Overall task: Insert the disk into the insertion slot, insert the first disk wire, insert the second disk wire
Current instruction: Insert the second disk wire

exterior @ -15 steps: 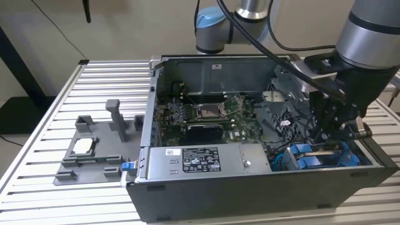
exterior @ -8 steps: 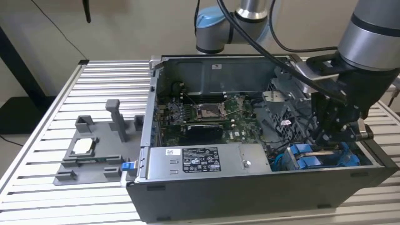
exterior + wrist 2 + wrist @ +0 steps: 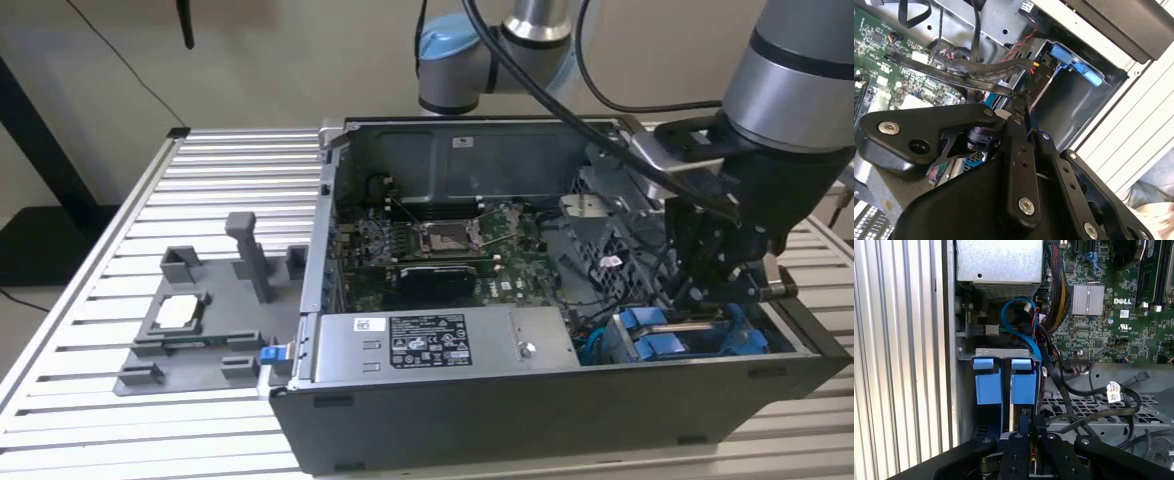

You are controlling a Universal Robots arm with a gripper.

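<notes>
Disk (image 3: 674, 335) already seated in slot (image 3: 1002, 354) at case's near right corner. Gripper (image 3: 1026, 432) lowered over it; jaws nearly closed, contents unclear. Wires apparently left.

Disk (image 3: 683, 337) body hidden in bay behind pincer (image 3: 714, 300)

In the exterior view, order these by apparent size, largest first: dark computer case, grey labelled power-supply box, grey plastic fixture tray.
1. Dark computer case.
2. Grey labelled power-supply box and grey plastic fixture tray: they look alike in extent, so I leave them unranked.
</notes>
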